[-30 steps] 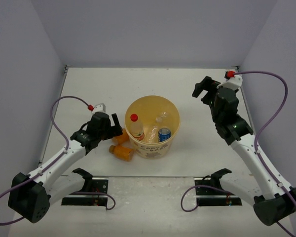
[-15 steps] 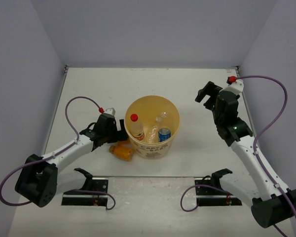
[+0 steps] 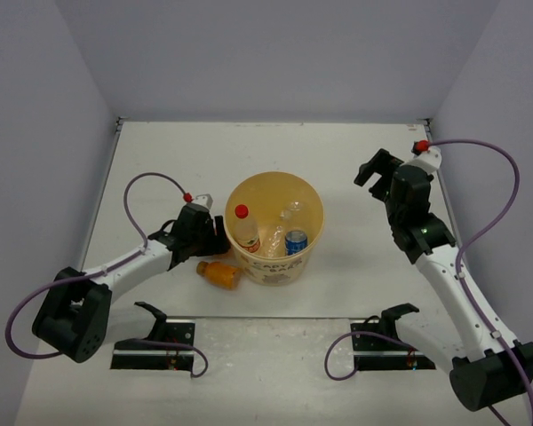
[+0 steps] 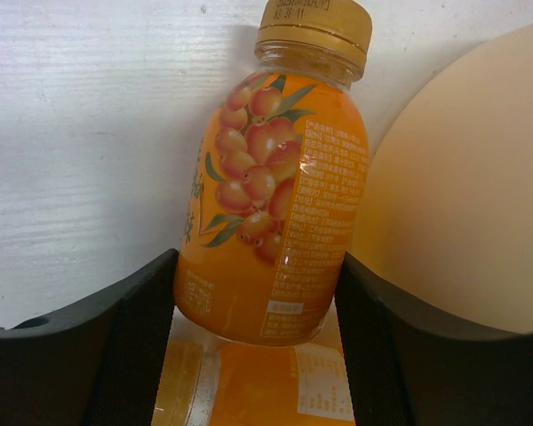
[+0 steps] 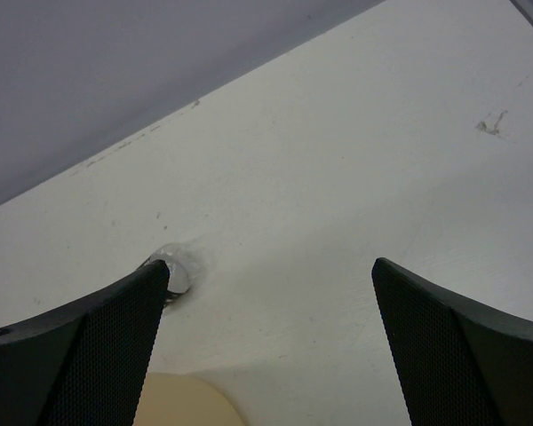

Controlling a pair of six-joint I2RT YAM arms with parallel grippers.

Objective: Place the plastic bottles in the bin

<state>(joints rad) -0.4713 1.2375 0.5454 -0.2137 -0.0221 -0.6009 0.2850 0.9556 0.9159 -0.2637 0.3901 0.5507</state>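
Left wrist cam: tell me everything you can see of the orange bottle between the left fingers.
The orange bottle is short and rounded, looks plastic, with a gold cap and a print of orange berries, green leaves and fine text. It seems to lie on the white table, cap away from the camera, beside the cream wall of the bin. The left gripper grips both its sides; a second orange bottle shows by its base.

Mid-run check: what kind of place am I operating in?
Probably a lab test cell: plain pale walls box in a white table, two cabled robot arms are bolted at its near edge, and a paper bin is the prop.
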